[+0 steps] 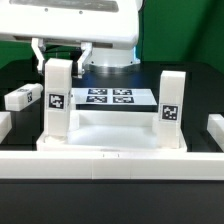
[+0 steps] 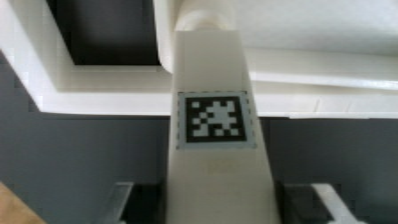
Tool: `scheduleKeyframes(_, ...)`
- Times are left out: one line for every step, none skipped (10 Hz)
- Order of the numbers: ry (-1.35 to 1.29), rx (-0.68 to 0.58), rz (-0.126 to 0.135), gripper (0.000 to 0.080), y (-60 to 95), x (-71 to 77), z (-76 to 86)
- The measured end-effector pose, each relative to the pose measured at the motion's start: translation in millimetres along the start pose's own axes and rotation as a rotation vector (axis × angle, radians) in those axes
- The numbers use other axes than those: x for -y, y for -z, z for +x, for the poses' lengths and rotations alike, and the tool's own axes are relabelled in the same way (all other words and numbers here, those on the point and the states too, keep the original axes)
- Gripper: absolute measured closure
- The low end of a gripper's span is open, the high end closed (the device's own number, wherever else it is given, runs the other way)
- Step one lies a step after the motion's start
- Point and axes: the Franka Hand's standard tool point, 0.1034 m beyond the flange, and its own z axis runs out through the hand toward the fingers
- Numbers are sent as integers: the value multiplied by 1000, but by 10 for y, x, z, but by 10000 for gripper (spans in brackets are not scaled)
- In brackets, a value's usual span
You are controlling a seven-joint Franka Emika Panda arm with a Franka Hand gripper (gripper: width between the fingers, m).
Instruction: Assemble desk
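Observation:
The white desk top (image 1: 115, 128) lies tray-like in the middle of the table. Two tagged white legs stand upright in its front corners: one on the exterior view's left (image 1: 57, 100), one on the exterior view's right (image 1: 172, 105). My gripper (image 1: 60, 60) reaches down from above onto the top of the left leg. In the wrist view this leg (image 2: 215, 100) runs between my fingers (image 2: 320, 203) down to a corner of the desk top (image 2: 311, 85). My gripper (image 2: 221, 208) is shut on it.
A loose tagged leg (image 1: 22, 99) lies on the table at the exterior view's left. The marker board (image 1: 110, 97) sits behind the desk top. A long low white rail (image 1: 110, 158) runs along the front. White pieces show at the right edge (image 1: 214, 130) and the left edge (image 1: 3, 124).

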Motion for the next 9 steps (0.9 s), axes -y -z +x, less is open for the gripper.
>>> scheduleKeyframes(1, -13, -13, 511, -8, -4, -36)
scheduleKeyframes(1, -13, -13, 511, -7, -4, -32)
scheduleKeyframes(1, -12, -13, 511, -8, -4, -33)
scheduleKeyframes(1, -12, -13, 312, -9, -4, -34)
scheduleKeyframes(1, -12, -13, 200, -10, -4, -35)
scheduleKeyframes(1, -12, -13, 165, -9, -4, -34)
scheduleKeyframes(0, -11, -9, 165, 7, 3, -23)
scheduleKeyframes(-1, -13, -9, 152, 39, -9, -15)
scheduleKeyframes(-5, -9, -5, 152, 83, -32, 0)
